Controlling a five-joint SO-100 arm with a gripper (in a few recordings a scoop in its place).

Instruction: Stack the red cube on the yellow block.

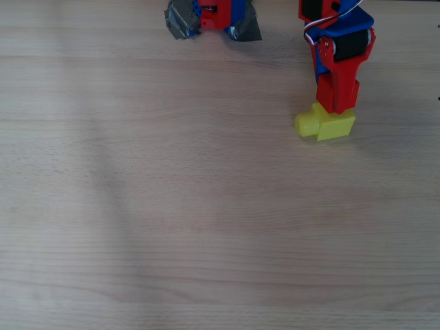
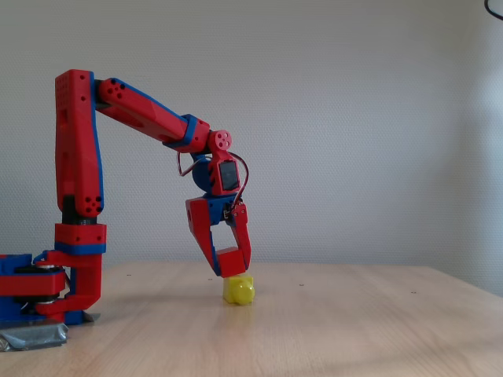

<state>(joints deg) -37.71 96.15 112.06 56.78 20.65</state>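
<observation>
The yellow block [image 1: 331, 126] lies on the wooden table at the right rear in the overhead view, its round stud pointing left. In the fixed view the yellow block [image 2: 239, 290] sits directly under the fingertips. My gripper [image 2: 231, 267] points downward and is shut on the red cube [image 2: 229, 261], whose underside meets or nearly meets the block's top. Whether they touch I cannot tell. From overhead my gripper [image 1: 336, 104] covers the block's rear edge, and the cube blends in with the red fingers.
The arm's base [image 2: 49, 289] is held to the table with grey tape [image 1: 181, 22] at the rear edge. Bare wooden tabletop [image 1: 206, 206] spreads out to the left of and in front of the block.
</observation>
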